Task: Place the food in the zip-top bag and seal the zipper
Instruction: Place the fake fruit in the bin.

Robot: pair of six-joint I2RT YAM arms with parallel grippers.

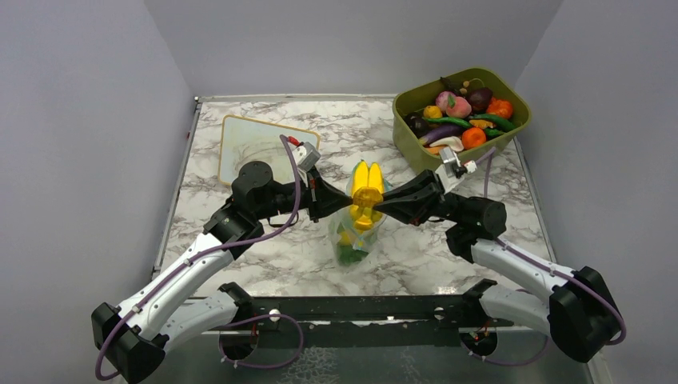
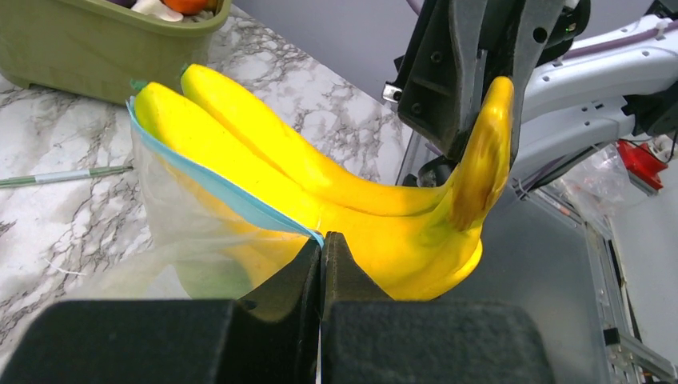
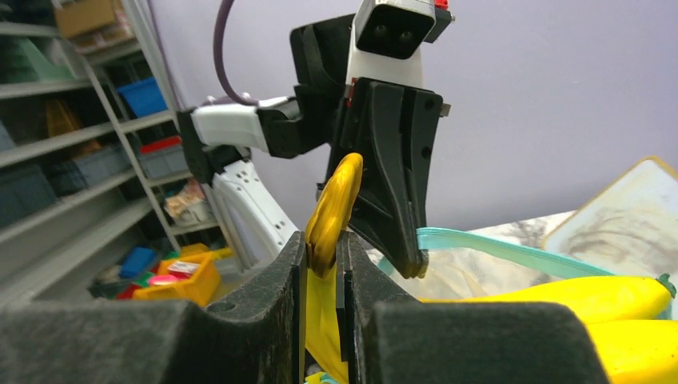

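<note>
We see bananas half inside zip-top bag, mid table. Our right gripper clamped on their stem; left gripper pinched together on zipper. Both arms reach inward, meeting over bag.

The top external camera looks steeply down from above and behind the arm bases, along the bottom edge, and takes in the whole table from afar. The left wrist camera sits right behind the left gripper, at bottom centre, facing low across the marble toward the tub at upper left. The right wrist camera faces the opposite way, tilted slightly up, over the right gripper at bottom centre. Both sit very near the bananas, shared by all three views, and the zipper, shared by the two.
</note>
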